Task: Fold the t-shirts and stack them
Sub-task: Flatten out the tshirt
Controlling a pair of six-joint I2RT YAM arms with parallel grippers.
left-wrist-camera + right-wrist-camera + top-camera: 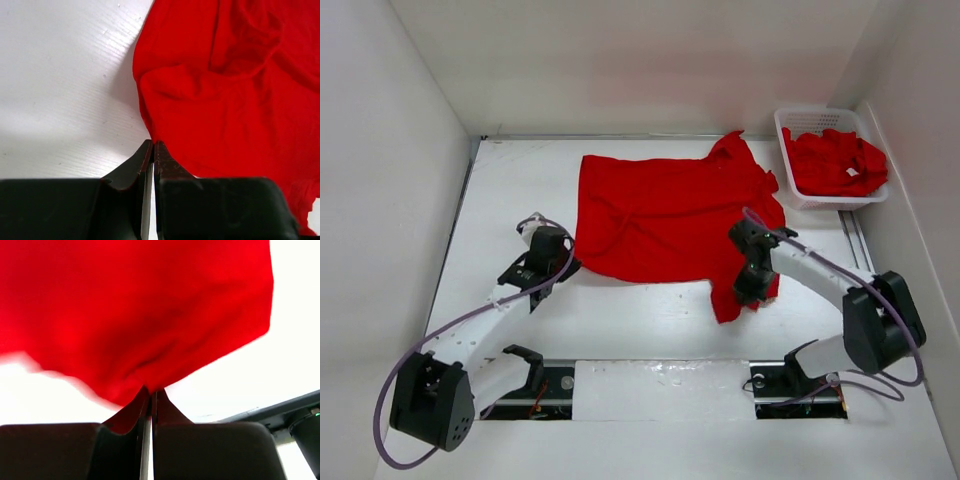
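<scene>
Table (620, 320) and walls (640, 60) white, right hand (151, 390) pinching t-shirt (660, 215), left hand (152, 145) clenched, maybe gripping

One t-shirt (660, 225) lies spread mid-table (620, 320), while the basket (790, 125) at the far right corner holds more t-shirts (835, 160).

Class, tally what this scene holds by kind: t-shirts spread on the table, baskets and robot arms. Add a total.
Red t-shirt spread on the table: 1
White basket: 1 (red cloth heaped inside, too bunched to count)
Robot arms: 2, left arm and right arm
Total: 4
</scene>
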